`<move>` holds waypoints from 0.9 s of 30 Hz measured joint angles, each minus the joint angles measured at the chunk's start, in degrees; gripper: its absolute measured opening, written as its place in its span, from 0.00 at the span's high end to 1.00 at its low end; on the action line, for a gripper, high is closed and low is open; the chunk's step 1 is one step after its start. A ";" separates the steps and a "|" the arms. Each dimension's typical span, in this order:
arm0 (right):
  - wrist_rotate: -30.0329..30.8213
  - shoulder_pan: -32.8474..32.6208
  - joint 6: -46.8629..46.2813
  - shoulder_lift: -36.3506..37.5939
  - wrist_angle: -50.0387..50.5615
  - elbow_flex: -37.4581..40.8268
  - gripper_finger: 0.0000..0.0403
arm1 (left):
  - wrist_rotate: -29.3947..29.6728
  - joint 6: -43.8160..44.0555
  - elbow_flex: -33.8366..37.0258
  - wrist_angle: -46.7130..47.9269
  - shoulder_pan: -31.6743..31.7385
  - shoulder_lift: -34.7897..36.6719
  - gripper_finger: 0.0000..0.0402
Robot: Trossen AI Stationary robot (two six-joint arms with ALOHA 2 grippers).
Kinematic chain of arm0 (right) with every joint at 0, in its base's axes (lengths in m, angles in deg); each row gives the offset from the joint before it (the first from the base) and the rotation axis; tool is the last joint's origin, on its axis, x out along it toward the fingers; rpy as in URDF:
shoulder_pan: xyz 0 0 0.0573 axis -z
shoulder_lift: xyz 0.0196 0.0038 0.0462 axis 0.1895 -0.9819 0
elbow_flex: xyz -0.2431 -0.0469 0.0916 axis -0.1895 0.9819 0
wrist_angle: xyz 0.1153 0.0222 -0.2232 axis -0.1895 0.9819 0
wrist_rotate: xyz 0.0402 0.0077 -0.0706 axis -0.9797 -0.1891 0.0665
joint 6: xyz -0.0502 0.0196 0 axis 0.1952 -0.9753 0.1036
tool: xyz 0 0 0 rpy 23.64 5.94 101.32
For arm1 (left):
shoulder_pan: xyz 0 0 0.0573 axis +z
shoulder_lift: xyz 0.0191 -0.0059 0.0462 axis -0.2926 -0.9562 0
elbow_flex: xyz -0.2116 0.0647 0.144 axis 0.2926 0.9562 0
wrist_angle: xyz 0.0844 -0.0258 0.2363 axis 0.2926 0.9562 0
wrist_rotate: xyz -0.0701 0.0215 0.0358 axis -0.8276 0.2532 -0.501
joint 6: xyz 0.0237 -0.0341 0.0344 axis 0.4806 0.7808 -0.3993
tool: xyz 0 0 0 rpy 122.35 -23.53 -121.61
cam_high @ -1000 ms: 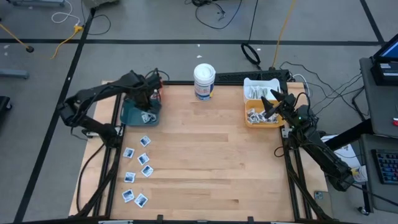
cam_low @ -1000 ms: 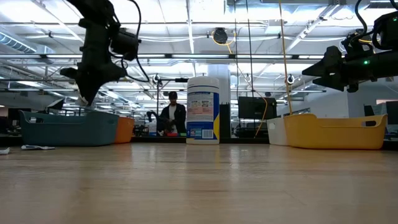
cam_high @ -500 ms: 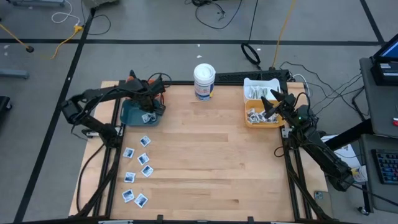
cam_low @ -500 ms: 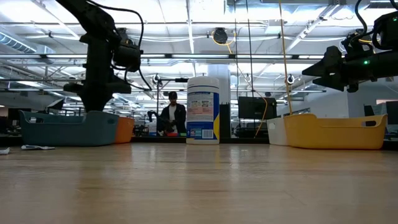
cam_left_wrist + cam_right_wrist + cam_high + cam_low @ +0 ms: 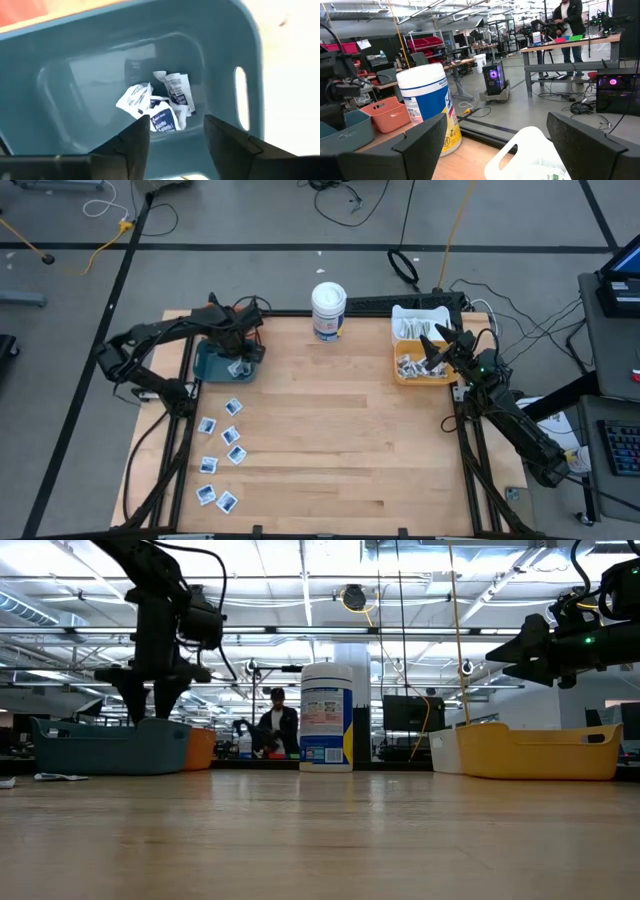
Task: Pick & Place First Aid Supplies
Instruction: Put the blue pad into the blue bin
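Sachets dropped in the teal bin, more waiting on the table

White-and-blue sachets (image 5: pixel 159 109) lie heaped in the teal bin (image 5: pixel 225 45), below the left gripper (image 5: pixel 172 137), its fingers spread and empty as for a drop; seven loose sachets (image 5: pixel 222 452) await. The right gripper (image 5: pixel 436 345) hovers spread over the yellow bin (image 5: pixel 400 376).

Left gripper (image 5: pixel 150 712) lowered over teal bin (image 5: pixel 108 746), jaws parted (sachet dropped).

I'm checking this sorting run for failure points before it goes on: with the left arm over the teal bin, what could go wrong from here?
The left gripper hangs low over the teal bin, open over the dropped sachets; moving off too low, it might catch the bin wall and shift the bin. The sachets pile at one end, so later drops could heap up. The loose sachets on the table lie close together, so one pick may nudge neighbours.
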 joint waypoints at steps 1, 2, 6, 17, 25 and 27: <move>0.02 0.02 0.00 0.00 0.00 -0.02 0.16 | -0.01 1.27 -0.28 0.53 0.00 0.59 0.52; 0.01 0.01 0.00 0.00 0.00 -0.01 0.16 | -0.01 2.57 -0.56 1.32 -0.04 1.14 0.52; 0.01 0.02 0.01 0.00 0.00 -0.01 0.16 | -0.89 7.79 -1.27 4.63 -1.12 2.67 0.53; 0.01 0.01 0.01 0.00 0.00 -0.02 0.16 | -1.53 21.55 -1.37 12.64 -12.01 7.07 0.55; 0.00 0.02 0.00 0.00 0.00 0.00 0.16 | -1.85 30.64 -1.35 17.34 -21.13 9.66 0.55; 0.02 0.02 0.00 0.00 0.00 -0.02 0.16 | -2.92 32.47 -1.35 17.42 -23.22 9.77 0.55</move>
